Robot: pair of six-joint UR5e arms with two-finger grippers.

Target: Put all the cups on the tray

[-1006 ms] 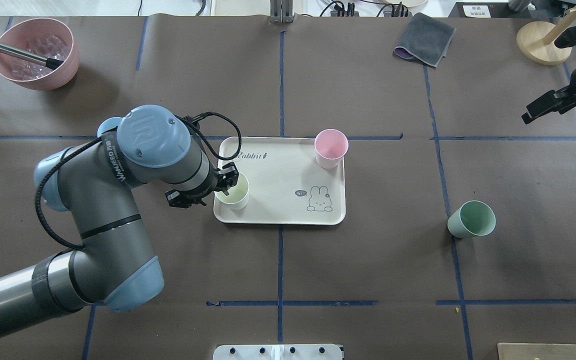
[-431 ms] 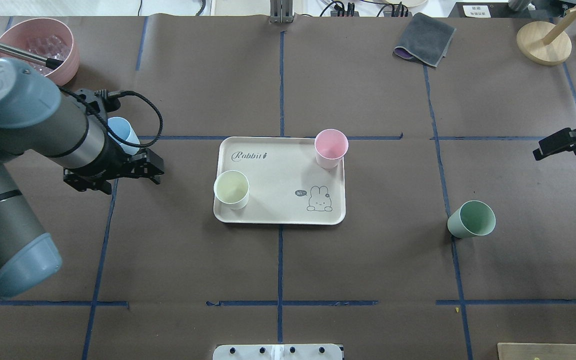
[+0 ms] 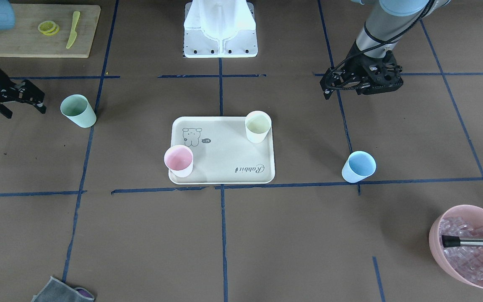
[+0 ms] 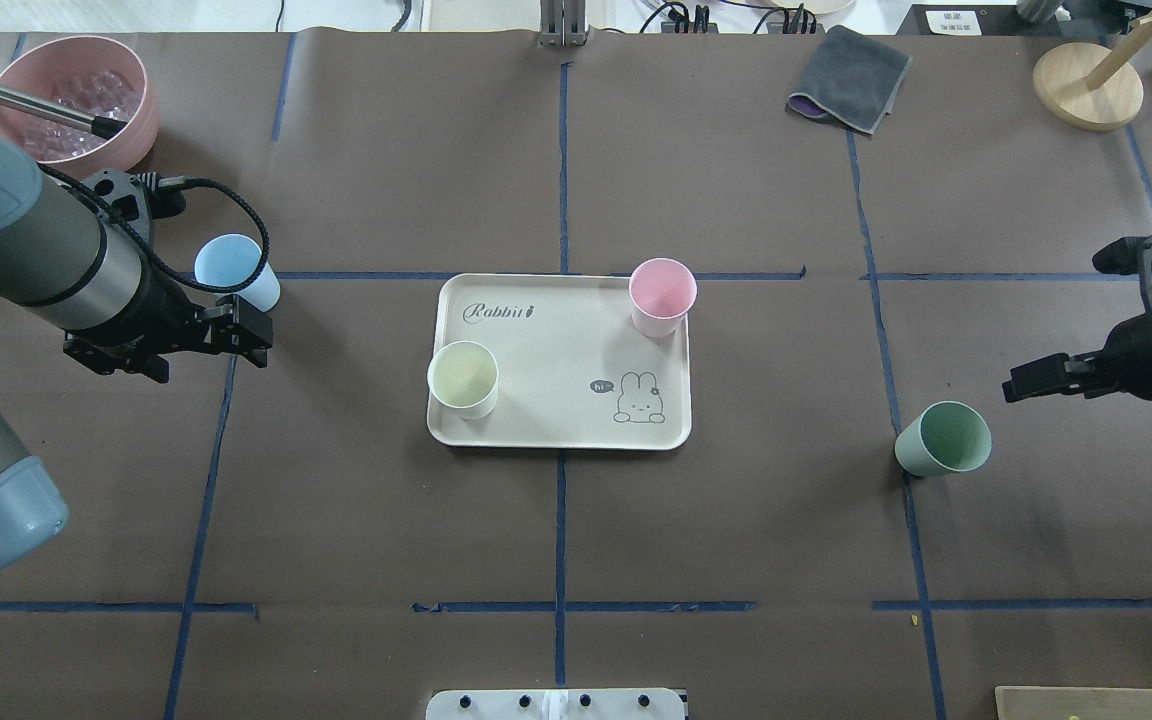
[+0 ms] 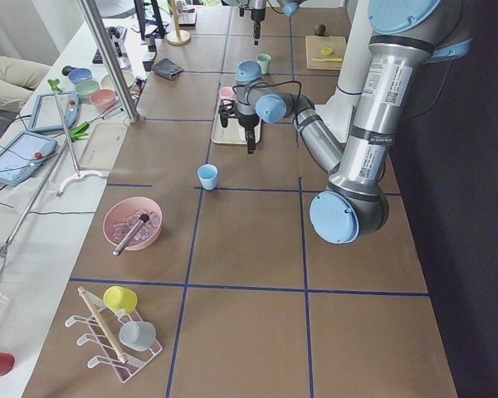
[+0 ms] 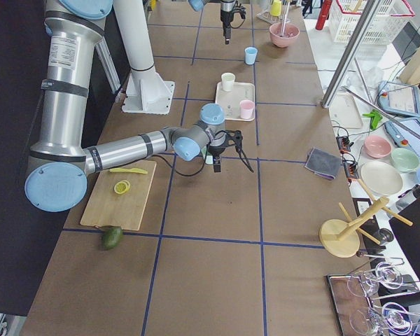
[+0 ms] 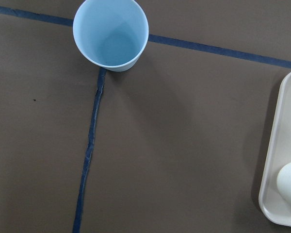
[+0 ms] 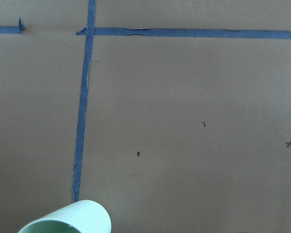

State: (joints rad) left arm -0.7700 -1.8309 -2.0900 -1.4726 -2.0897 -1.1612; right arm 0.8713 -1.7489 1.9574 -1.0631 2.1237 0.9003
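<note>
Table (image 4: 736,520): tray (image 4: 556,340) holds pink cup (image 4: 662,295), cream cup (image 4: 463,378).

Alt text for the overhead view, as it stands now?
A central cream tray holds the pink cup and cream-white cup. The light blue cup stands off it near the left gripper, the mint green cup near the right gripper.

The left black two-finger gripper (image 4: 241,335) is held high at nine o'clock, its fingers parted; the right black two-finger gripper (image 3: 21,105) is held parted at three o'clock.
</note>
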